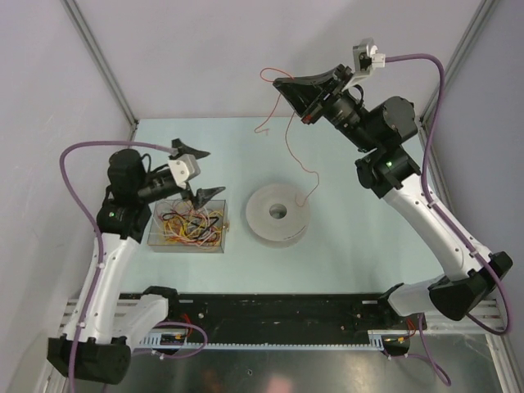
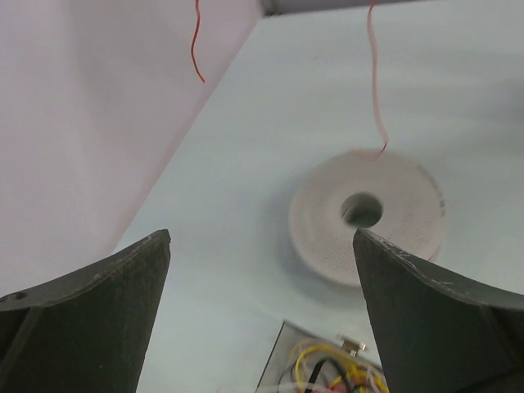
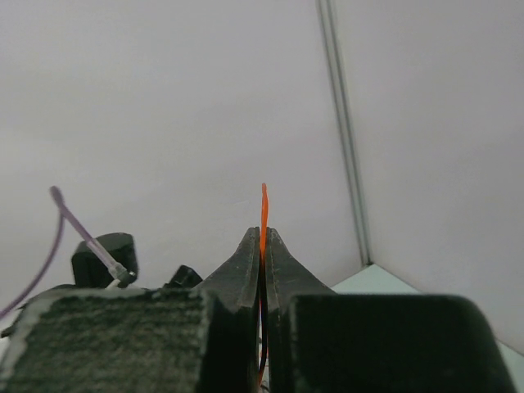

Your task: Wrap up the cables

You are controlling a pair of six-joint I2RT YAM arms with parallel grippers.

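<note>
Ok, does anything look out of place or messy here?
Nothing spilled or damaged. Only the orange cable pinched in the right gripper dangles loose, one end down at the white spool; other cables tangled in the clear box.

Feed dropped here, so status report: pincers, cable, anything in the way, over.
Left pincer open over box. Right pincer shut on orange cable, up high, tail down at spool. Nothing in the way.

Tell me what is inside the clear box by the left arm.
A loose tangle of thin cables, mostly yellow, orange and red, fills the box. How many there are cannot be told, and the tangle hides the box floor.
</note>
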